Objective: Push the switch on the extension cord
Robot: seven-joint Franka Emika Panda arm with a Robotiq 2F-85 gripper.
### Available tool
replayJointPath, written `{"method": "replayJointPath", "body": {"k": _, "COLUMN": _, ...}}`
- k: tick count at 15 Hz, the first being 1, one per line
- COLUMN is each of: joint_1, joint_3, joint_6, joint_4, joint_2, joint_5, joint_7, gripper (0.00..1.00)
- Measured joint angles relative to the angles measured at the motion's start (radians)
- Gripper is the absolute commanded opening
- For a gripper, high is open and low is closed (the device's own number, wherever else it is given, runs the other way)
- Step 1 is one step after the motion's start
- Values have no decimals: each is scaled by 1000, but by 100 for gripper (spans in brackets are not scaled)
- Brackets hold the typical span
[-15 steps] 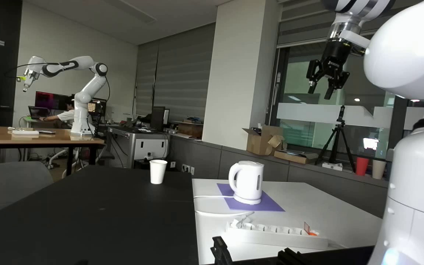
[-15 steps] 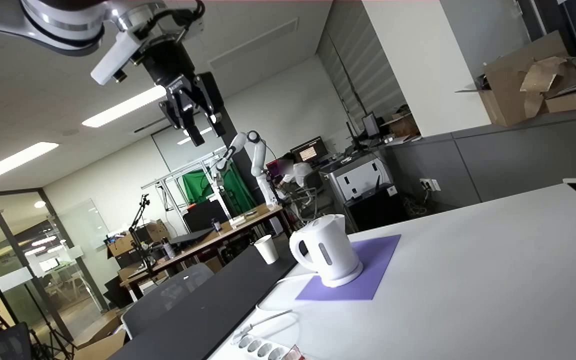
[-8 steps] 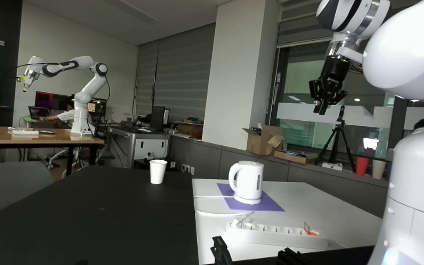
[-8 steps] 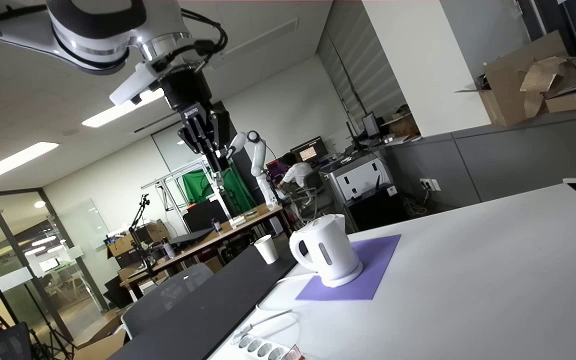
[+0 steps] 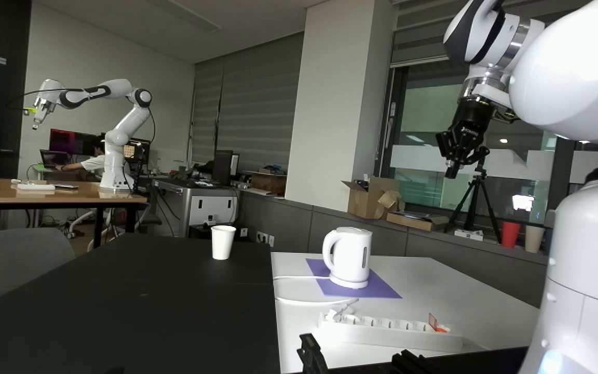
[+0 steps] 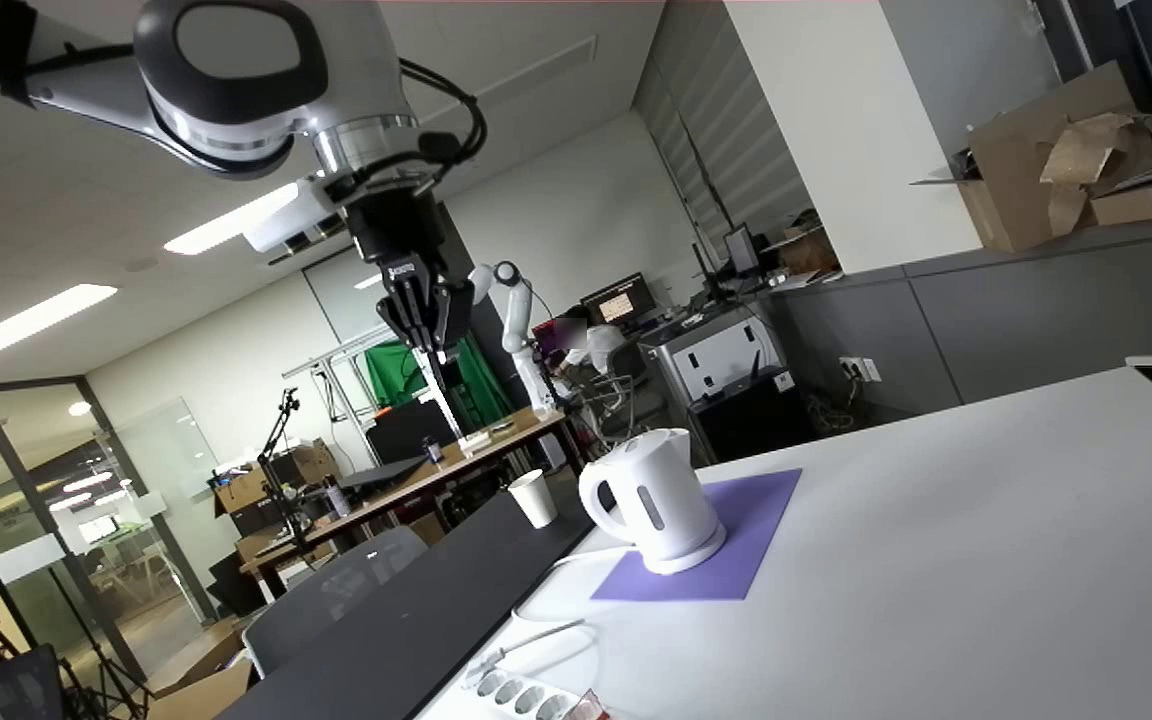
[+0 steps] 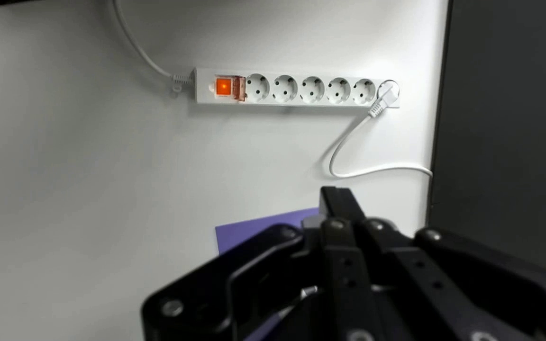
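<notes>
Switch well apart from the pincer, its 2 jaws together.

The extension cord is of smooth plastic, its switch of translucent plastic. The kettle appears as smooth plastic, the cup as matt paper, the box as dull cardboard; the gripper is matt black with shiny metal screws.

Ceiling lamps glare, the switch glows, wrist-view foreground perhaps blurred.
</notes>
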Motion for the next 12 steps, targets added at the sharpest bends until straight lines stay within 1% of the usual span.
{"method": "replayJointPath", "body": {"k": 5, "joint_1": -9, "joint_3": 0, "joint_6": 0, "joint_4": -9, "joint_2": 49, "joint_5": 7, "joint_7": -3, "gripper": 1}}
{"method": "replayJointPath", "body": {"k": 12, "joint_1": -9, "joint_3": 0, "joint_6": 0, "joint_4": -9, "joint_2": 53, "joint_5": 7, "joint_7": -6, "gripper": 1}}
